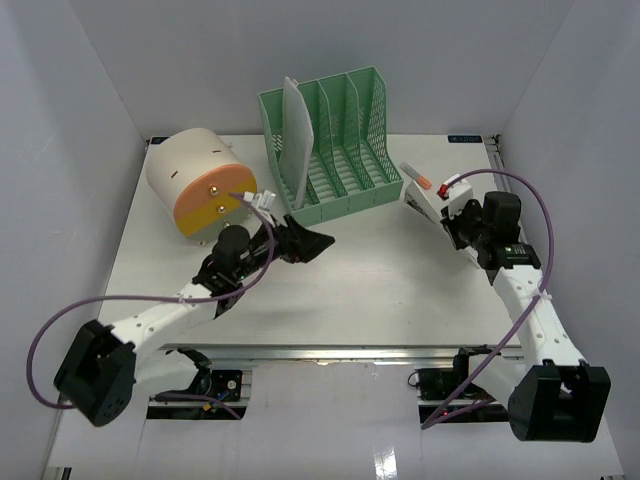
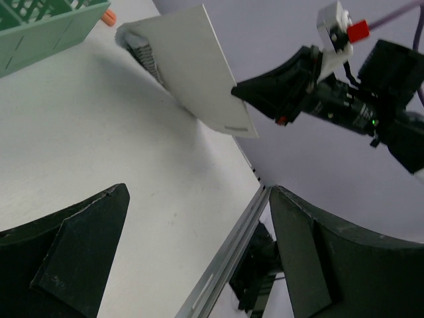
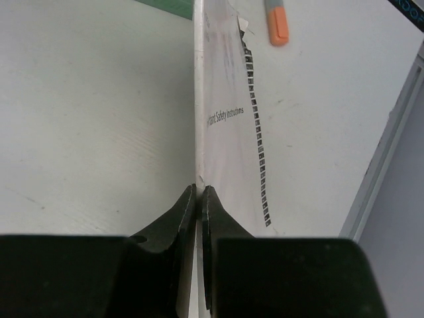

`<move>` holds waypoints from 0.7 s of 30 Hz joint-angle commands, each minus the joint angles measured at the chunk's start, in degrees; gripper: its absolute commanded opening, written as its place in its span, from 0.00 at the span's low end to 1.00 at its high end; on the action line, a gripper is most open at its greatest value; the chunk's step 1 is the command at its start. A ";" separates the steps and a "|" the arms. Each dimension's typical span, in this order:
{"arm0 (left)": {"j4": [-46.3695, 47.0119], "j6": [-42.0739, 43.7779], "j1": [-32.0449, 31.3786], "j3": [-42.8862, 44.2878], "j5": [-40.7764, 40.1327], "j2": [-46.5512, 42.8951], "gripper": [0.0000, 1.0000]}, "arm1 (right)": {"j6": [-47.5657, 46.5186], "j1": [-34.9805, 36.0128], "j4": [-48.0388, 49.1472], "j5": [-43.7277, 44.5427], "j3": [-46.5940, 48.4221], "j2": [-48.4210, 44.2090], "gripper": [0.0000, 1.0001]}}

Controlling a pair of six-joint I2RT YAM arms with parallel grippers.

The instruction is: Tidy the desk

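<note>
A large flat white rectangular table [image 1: 380, 290] with a metal front rail lies beneath both arms. Right of the green mesh file rack [image 1: 340, 150], the right gripper [image 3: 199, 193] pinches the edge of a thin white spiral-bound booklet [image 3: 225, 132], which seems tilted, its far end near the table. In front of the rack, the left gripper [image 1: 312, 243] hangs above the table, spread wide and empty.

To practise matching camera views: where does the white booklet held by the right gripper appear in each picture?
Top external: white booklet, right of centre.
Left wrist: upper centre.
Right wrist: centre, edge-on, clamped in the right gripper.
Shared landmark: orange-capped marker near the booklet's far end.
</note>
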 commanded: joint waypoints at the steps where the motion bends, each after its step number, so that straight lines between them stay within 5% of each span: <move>1: 2.61 -2.41 -3.73 12.49 -3.75 9.97 0.98 | -2.20 0.06 -4.05 -8.06 -0.13 -5.37 0.08; 6: 1.81 2.25 -7.59 20.77 -5.47 19.47 0.98 | -4.60 0.11 -6.95 -12.39 -1.70 -11.39 0.08; 12: 9.13 14.41 -9.05 20.25 -1.89 24.30 0.98 | -5.84 0.09 -9.99 -15.43 -1.30 -14.11 0.08; 15: 17.14 29.66 -9.05 17.20 5.77 25.43 0.98 | -6.80 0.10 -11.73 -18.23 -1.14 -15.29 0.08; 21: 17.85 55.18 -9.04 15.51 14.63 29.01 0.98 | -12.84 0.13 -19.11 -27.44 1.94 -16.16 0.08</move>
